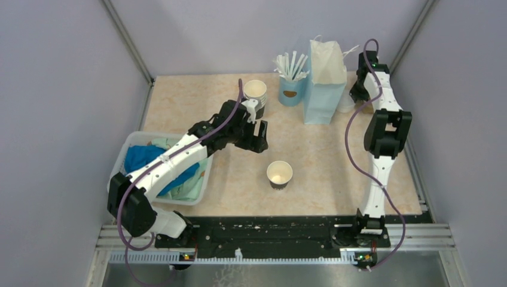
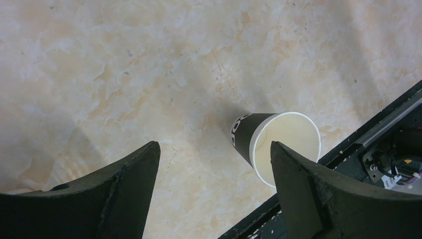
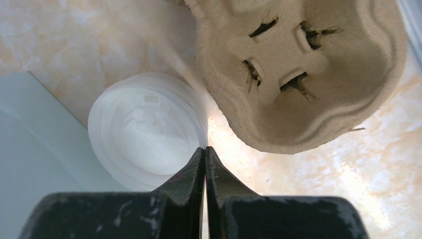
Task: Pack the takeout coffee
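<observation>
No takeout coffee with a lid shows in any view. A lidless cream-and-black paper cup (image 1: 279,174) stands mid-table, and it appears in the left wrist view as an open-topped cup (image 2: 288,134). My left gripper (image 1: 257,128) hovers to its upper left, open (image 2: 215,147), with the cup partly between the fingers. A stack of lidless cups (image 1: 255,94) stands just behind that gripper. My right gripper (image 3: 205,149) is shut, its tips touching the rim of a stack of white lids (image 3: 147,129). I cannot tell whether a lid is pinched. In the top view it (image 1: 357,92) is just right of the bag.
A light blue paper bag (image 1: 326,81) stands at the back, with a light blue cup of white sticks (image 1: 291,89) to its left. A brown pulp cup carrier (image 3: 303,69) lies beside the lids. A white bin of cloths (image 1: 134,143) sits at the left. Black rail (image 2: 388,119) runs along the near edge.
</observation>
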{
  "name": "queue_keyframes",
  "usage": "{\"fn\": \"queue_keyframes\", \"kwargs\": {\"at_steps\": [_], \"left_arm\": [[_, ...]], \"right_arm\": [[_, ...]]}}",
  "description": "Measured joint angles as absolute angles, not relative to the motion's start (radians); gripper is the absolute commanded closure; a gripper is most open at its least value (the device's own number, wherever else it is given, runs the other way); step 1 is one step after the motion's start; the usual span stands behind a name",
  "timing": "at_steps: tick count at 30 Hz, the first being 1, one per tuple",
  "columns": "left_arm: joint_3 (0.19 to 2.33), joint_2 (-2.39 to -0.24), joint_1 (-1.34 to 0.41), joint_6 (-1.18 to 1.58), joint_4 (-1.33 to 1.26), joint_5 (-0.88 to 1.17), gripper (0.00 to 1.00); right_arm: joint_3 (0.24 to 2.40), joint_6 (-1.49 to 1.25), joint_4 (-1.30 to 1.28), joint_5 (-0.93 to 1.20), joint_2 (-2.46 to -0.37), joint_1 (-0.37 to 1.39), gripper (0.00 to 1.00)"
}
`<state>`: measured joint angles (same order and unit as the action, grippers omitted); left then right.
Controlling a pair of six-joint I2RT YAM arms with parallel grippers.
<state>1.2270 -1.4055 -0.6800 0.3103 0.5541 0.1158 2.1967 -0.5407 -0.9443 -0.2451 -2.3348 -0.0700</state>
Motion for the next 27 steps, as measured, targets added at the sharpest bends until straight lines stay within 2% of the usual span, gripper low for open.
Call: {"fn": "queue_keyframes", "kwargs": {"at_steps": [7,17,22,27], "left_arm": [[1.231,-1.406,-0.67,0.31,0.57,0.119,0.12],[1.232,-1.406,-0.668,0.311,0.585,0.126,0.13],[1.232,-1.406,-0.666,0.311,0.585,0.134,0.13],[1.232,-1.406,-0.662,0.311,0.585,0.134,0.13]], "right_arm": [[2.247,-0.484,-0.976,-0.346,-2.335,-0.036,1.0],[2.249,-0.445,-0.993,-0.37,-2.36,-0.022,0.94],[2.267,-0.433,-1.01,-0.369,-2.371,-0.022,0.86],[2.28,-0.421,-1.016,-0.36,-2.373,-0.022,0.9]]}}
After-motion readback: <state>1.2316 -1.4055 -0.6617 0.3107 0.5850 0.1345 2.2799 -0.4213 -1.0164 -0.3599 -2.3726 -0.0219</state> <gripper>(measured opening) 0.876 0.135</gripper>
